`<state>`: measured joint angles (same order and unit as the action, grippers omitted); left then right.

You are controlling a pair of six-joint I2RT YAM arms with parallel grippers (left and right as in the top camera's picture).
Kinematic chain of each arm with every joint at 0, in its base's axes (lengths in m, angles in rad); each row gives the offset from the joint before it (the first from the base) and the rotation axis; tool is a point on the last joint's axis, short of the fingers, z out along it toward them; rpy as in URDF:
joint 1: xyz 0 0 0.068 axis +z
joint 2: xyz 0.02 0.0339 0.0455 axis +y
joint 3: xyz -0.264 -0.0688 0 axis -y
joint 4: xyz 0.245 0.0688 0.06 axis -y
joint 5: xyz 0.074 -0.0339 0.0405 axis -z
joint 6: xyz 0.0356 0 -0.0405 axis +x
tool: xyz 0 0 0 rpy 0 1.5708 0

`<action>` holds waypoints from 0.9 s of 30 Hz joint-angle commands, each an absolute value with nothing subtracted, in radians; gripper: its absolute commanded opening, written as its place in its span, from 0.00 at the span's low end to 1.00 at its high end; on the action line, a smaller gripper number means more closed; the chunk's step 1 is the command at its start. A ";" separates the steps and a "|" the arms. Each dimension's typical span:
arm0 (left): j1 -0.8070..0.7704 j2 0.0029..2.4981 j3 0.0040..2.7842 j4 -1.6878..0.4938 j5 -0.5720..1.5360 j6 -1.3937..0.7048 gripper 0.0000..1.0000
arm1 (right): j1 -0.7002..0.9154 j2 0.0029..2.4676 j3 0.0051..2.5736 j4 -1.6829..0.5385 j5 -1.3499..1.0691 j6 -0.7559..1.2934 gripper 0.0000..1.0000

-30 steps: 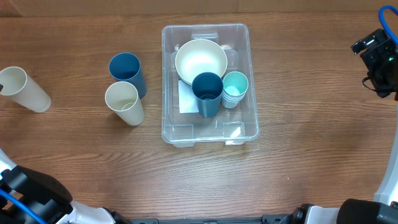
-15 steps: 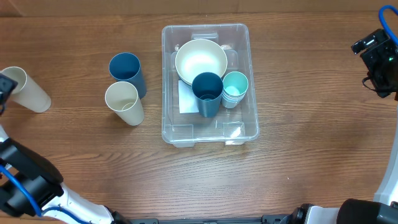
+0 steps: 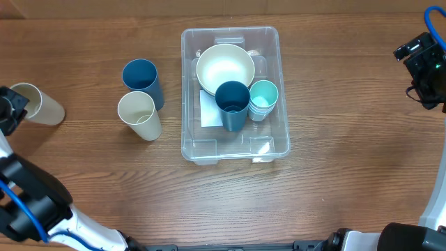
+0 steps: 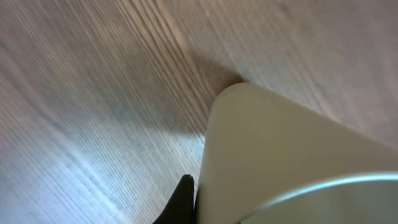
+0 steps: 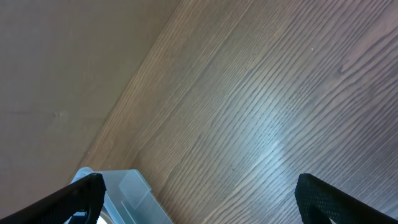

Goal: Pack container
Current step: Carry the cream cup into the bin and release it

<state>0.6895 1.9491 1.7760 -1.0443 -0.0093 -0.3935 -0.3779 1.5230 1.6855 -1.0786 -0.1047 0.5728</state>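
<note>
The clear container (image 3: 191, 150) stands mid-table holding a cream bowl (image 3: 224, 68), a dark blue cup (image 3: 232, 101) and stacked teal cups (image 3: 263, 97). At the far left, a cream cup (image 3: 38, 104) stands upright with my left gripper (image 3: 12, 111) shut on its rim. The left wrist view shows that cup (image 4: 292, 149) at the lower right, with one black finger (image 4: 181, 202) pressed against its outer wall. My right gripper (image 3: 421, 66) hangs open at the far right, well away from the container. Its view shows only a container corner (image 5: 130, 199) between the wide jaws (image 5: 199, 196).
Left of the container stand a dark blue cup (image 3: 141, 78) and a cream cup (image 3: 138, 113), touching each other. Bare wood lies between them and the cup at the left edge.
My left gripper came in from the left edge and closed on the cream cup's rim. The cup shifted slightly right and down. The right arm stayed still.
</note>
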 commanded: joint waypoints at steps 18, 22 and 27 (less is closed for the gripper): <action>-0.282 1.623 2.194 -1.495 -0.044 -0.205 0.04 | -0.377 1.506 1.688 -1.076 -0.106 0.577 1.00; -0.411 1.702 2.194 -1.482 -0.033 -0.194 0.04 | -0.377 1.506 1.688 -1.076 -0.106 0.577 1.00; -0.492 1.815 2.194 -1.424 -0.038 -0.189 0.04 | -0.377 1.506 1.688 -1.077 -0.106 0.577 1.00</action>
<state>-0.4652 1.7641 2.1822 -1.4570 -0.0265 -0.2089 -0.3779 1.5230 1.6855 -1.0786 -0.1047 0.5728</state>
